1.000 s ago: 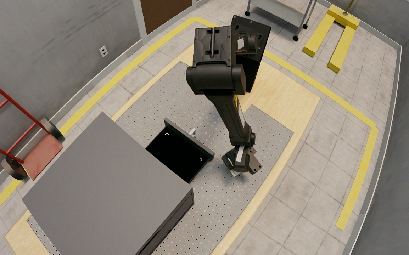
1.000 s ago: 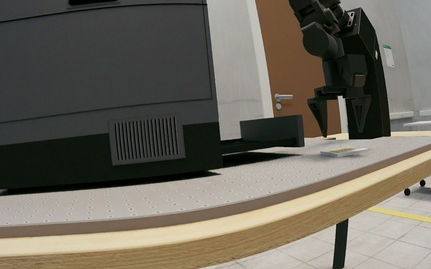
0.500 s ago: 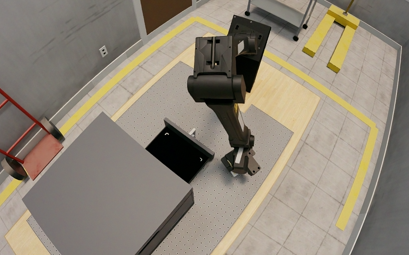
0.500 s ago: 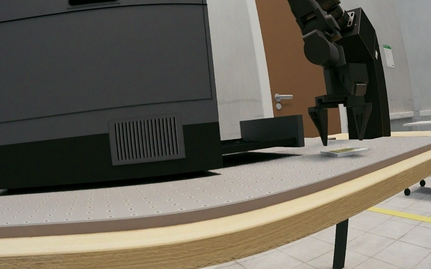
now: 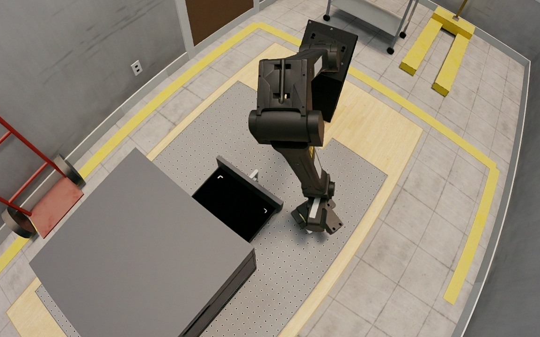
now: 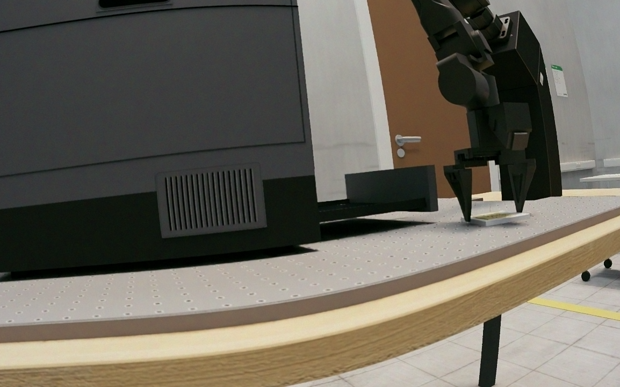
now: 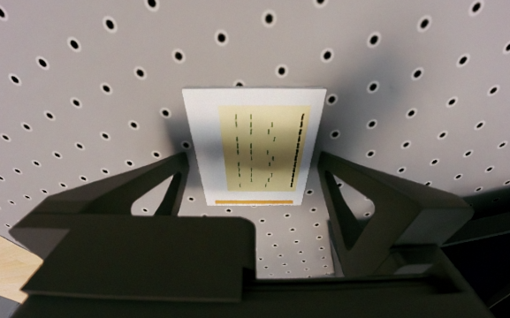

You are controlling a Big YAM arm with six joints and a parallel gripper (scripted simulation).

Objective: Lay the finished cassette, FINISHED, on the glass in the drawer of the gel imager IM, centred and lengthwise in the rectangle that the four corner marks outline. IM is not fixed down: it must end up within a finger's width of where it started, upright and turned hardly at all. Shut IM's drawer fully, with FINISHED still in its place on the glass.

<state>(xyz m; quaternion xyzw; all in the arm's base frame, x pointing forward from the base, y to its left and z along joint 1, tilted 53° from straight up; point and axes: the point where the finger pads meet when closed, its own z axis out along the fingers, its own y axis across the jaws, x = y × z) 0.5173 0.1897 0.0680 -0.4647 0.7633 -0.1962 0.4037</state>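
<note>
FINISHED, a flat white cassette [image 6: 494, 222] [image 7: 208, 132] with a yellow gel window and an orange stripe, lies flat on the perforated board. The arm mostly hides it in the top view. My gripper [image 6: 493, 216] [image 7: 253, 159] points down and is open, its fingertips low on either side of the cassette's long edges, with small gaps showing in the wrist view. The grey imager IM [image 5: 138, 243] [image 6: 144, 106] stands upright. Its drawer [image 5: 249, 184] [image 6: 389, 190] is out, with bare black glass [image 5: 232, 201]; two white corner marks [image 5: 220, 176] [image 5: 265, 210] show.
A pale handle [image 5: 254, 175] sticks out from the drawer front, to the left of the gripper in the top view. The black arm stand [image 5: 326, 92] [image 6: 524, 110] rises at the back. The perforated board [image 5: 288, 284] ends at a wooden table edge [image 5: 357, 251] [image 6: 302, 336].
</note>
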